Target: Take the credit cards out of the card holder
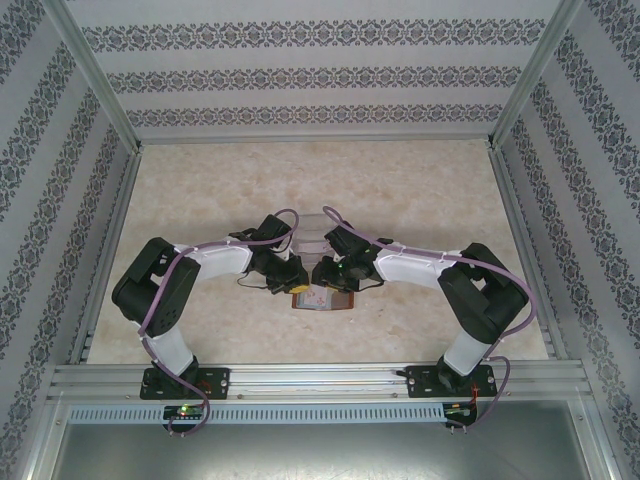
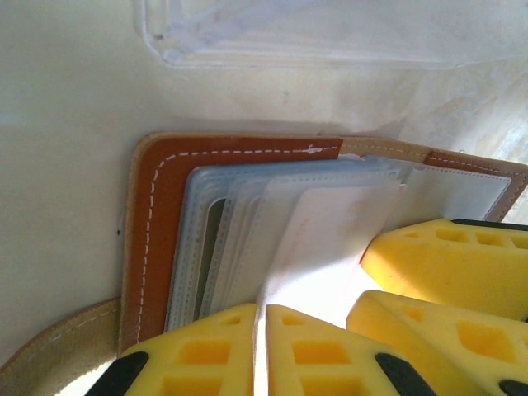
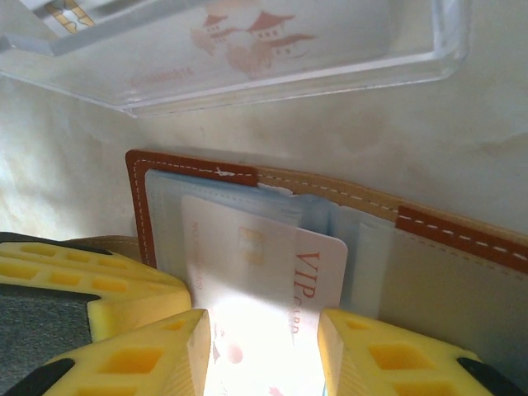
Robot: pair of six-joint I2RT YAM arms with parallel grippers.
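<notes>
A pale credit card point(image 3: 268, 268) marked "VIP" sticks partway out of a grey-blue pocket point(image 2: 206, 239) of the reddish-brown card holder point(image 2: 153, 223). The holder lies open and flat on the marbled table point(image 1: 200, 200). More translucent pockets overlap beside the card inside the holder's stitched leather edge.

At the holder's pocket side, the left gripper point(image 2: 261, 320) is nearly shut away from the card's free end, with a narrow gap between its yellow fingers. Just beside it over the holder, the right gripper point(image 3: 262, 330) has its jaws parted, one yellow finger on either side of the card. Whether those fingers press on the holder cannot be told.

From overhead, the two arms meet above the holder from left and right. Just beyond the holder's far edge sits a clear tray point(image 3: 445, 49) with a pagoda-printed card point(image 3: 247, 41) lying inside.
</notes>
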